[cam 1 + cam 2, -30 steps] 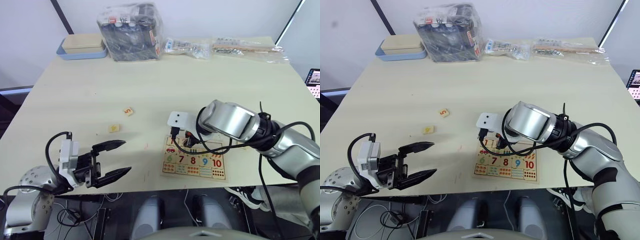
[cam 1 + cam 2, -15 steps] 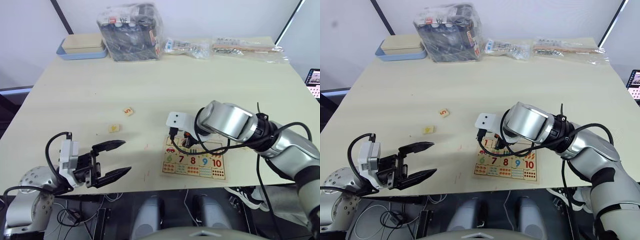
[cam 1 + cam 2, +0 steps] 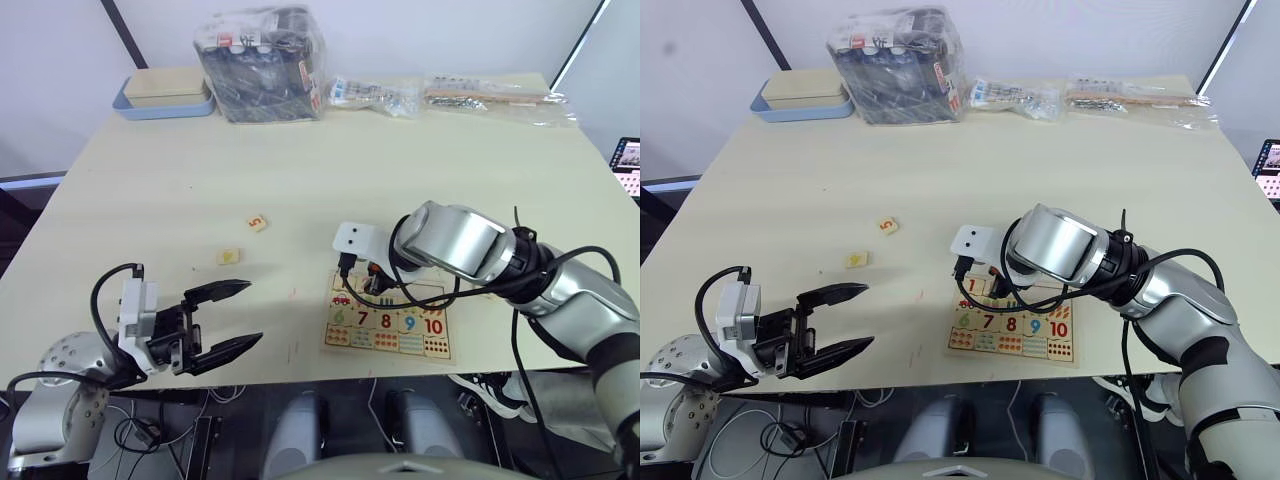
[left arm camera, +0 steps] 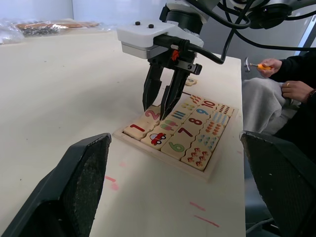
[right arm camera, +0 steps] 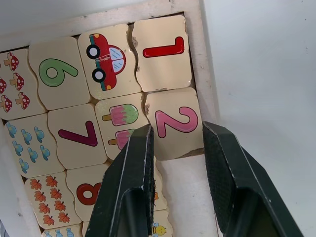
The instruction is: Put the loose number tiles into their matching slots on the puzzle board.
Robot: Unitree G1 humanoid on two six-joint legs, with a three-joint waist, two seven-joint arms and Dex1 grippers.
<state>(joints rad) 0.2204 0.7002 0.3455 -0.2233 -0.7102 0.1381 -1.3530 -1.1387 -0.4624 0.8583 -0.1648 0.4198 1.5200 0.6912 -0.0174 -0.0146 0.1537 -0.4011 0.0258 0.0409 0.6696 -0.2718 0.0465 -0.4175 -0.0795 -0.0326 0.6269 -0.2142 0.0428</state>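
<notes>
The puzzle board (image 3: pixel 387 341) lies near the table's front edge, right of centre. My right gripper (image 5: pixel 178 129) points down at its top row, partly open over the pink 2 tile (image 5: pixel 176 121), which sits slightly crooked beside the red 1 tile (image 5: pixel 163 49) in its slot. The recess past the 2 looks empty. Two loose tiles lie on the table to the left: an orange 5 (image 3: pixel 257 222) and one with a yellow mark (image 3: pixel 229 256). My left gripper (image 3: pixel 254 313) hovers open and empty at the front left, apart from the tiles.
At the back of the table stand a blue tray with a beige box (image 3: pixel 165 92), a clear bag of dark items (image 3: pixel 262 62) and plastic packets (image 3: pixel 375 95). A person's hands (image 4: pixel 291 84) hold a small tool beyond the board's right side.
The right arm has shifted very slightly while its gripper stays over the board's top row. The left arm and the loose tiles have not moved.
</notes>
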